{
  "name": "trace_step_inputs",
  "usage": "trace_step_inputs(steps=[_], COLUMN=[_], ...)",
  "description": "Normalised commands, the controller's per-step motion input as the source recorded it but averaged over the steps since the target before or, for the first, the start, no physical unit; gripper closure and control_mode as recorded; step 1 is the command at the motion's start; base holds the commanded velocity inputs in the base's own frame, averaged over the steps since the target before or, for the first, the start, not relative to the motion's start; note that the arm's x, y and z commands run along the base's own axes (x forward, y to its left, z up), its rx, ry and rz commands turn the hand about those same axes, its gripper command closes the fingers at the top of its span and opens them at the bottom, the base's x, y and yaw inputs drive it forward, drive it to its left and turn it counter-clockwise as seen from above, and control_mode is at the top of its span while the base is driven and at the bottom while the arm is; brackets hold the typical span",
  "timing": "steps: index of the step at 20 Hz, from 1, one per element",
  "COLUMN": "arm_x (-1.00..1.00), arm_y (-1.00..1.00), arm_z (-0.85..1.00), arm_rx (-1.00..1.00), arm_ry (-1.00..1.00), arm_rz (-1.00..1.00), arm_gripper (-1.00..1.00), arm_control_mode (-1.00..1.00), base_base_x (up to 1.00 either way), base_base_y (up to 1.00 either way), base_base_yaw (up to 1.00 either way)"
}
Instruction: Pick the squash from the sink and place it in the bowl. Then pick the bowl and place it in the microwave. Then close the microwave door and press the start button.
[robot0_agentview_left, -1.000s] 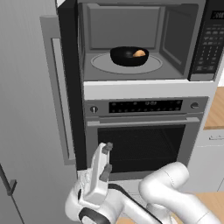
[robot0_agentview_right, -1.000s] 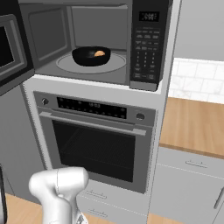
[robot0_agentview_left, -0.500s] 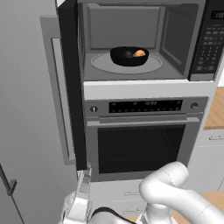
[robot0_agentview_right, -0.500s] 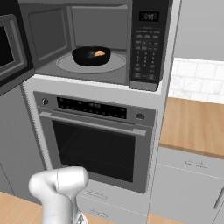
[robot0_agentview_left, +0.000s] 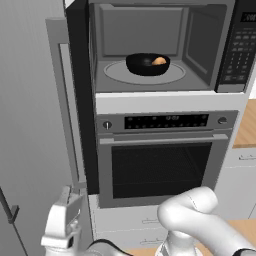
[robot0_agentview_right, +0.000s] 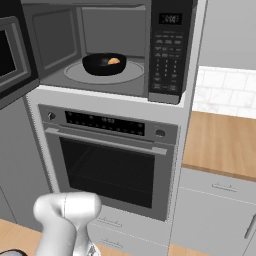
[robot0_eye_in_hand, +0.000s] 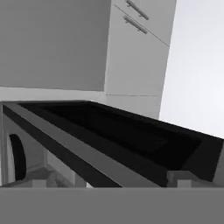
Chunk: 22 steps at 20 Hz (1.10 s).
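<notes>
The microwave (robot0_agentview_left: 205, 85) (robot0_agentview_right: 55, 35) stands open above the oven. On its turntable sits the black bowl (robot0_agentview_left: 147, 64) (robot0_agentview_right: 103, 64), and the orange squash (robot0_agentview_left: 159, 61) (robot0_agentview_right: 114, 61) lies inside it. The microwave door (robot0_agentview_left: 67, 105) (robot0_agentview_right: 12, 60) swings out to the left, its dark window (robot0_eye_in_hand: 131, 135) seen from below in the hand view. My gripper (robot0_agentview_left: 71, 196) (robot0_eye_in_hand: 111, 183) is low down, under the door's outer edge, pointing up. It is open and holds nothing. The keypad panel (robot0_agentview_left: 239, 45) (robot0_agentview_right: 167, 47) is on the microwave's right. The sink is out of view.
The oven (robot0_agentview_left: 160, 160) (robot0_agentview_right: 107, 155) with its bar handle is straight below the microwave. A wooden counter (robot0_agentview_right: 220, 142) with drawers lies to the right. A tall grey cabinet front (robot0_agentview_left: 25, 125) stands to the left behind the door.
My gripper has sunk and shifted left, from in front of the oven's left edge to below the open door. Bowl, squash and door have not moved.
</notes>
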Motion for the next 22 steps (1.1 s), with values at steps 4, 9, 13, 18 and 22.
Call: trace_step_inputs(steps=[4,9,13,18,22], arm_x=[0.24,0.19,0.20,0.03,-0.01], arm_y=[0.27,0.01,0.00,-0.06,-0.52], arm_z=[0.04,0.43,0.51,0.52,0.56], arm_rx=[-0.03,0.00,0.00,0.01,0.18], arm_ry=[0.11,0.08,0.04,0.04,0.00], arm_rz=[0.00,0.00,-0.01,-0.05,-0.08], arm_gripper=[-1.00,-1.00,-1.00,-1.00,-1.00], arm_control_mode=[-1.00,-1.00,-1.00,-1.00,-1.00], base_base_x=[0.00,0.00,0.00,0.00,0.00], base_base_y=[0.00,0.00,0.00,0.00,0.00], base_base_yaw=[0.00,0.00,0.00,0.00,0.00])
